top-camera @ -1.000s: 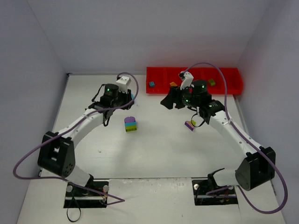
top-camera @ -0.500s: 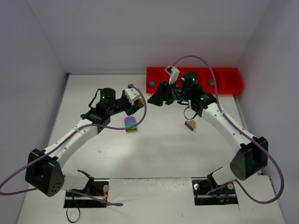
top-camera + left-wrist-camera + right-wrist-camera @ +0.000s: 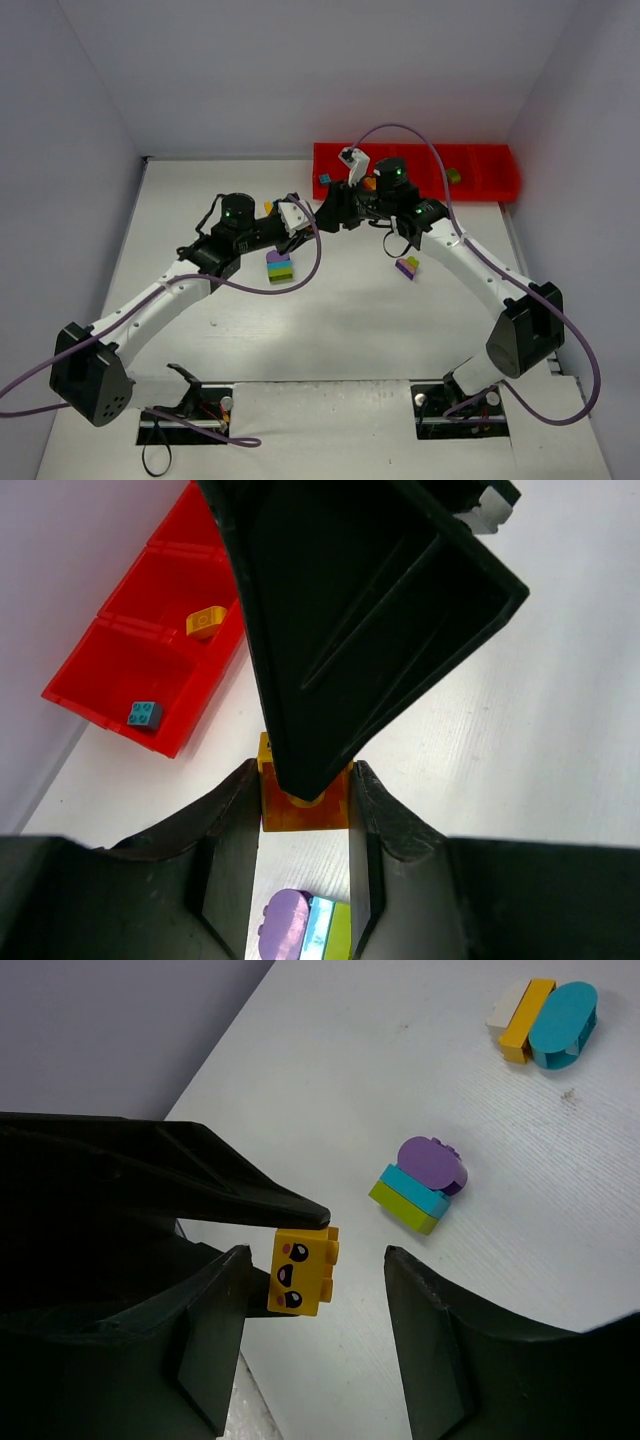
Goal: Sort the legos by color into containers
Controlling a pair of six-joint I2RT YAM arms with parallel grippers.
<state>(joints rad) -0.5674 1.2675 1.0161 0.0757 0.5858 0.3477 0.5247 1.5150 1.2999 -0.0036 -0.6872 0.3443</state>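
Observation:
My left gripper (image 3: 303,216) (image 3: 305,780) is shut on a yellow-orange lego with a printed face (image 3: 305,802) (image 3: 303,1270), held above the table. My right gripper (image 3: 330,211) (image 3: 318,1252) is open, its jaws on either side of that lego, and its left finger (image 3: 205,1340) is close to it. A purple, teal and green stack (image 3: 279,267) (image 3: 305,930) (image 3: 420,1185) lies on the table below. The red tray (image 3: 490,186) (image 3: 110,650) at the back holds a teal lego (image 3: 324,180) (image 3: 145,713), an orange one (image 3: 370,183) (image 3: 205,622) and an olive one (image 3: 453,176).
A white, orange and teal stack (image 3: 545,1015) lies on the table beyond the left gripper, mostly hidden in the top view. A purple and green piece (image 3: 407,265) lies under the right forearm. Walls close in the table on three sides.
The left gripper has moved right and the right gripper has swung left from the tray, so the two now meet above the table's middle.

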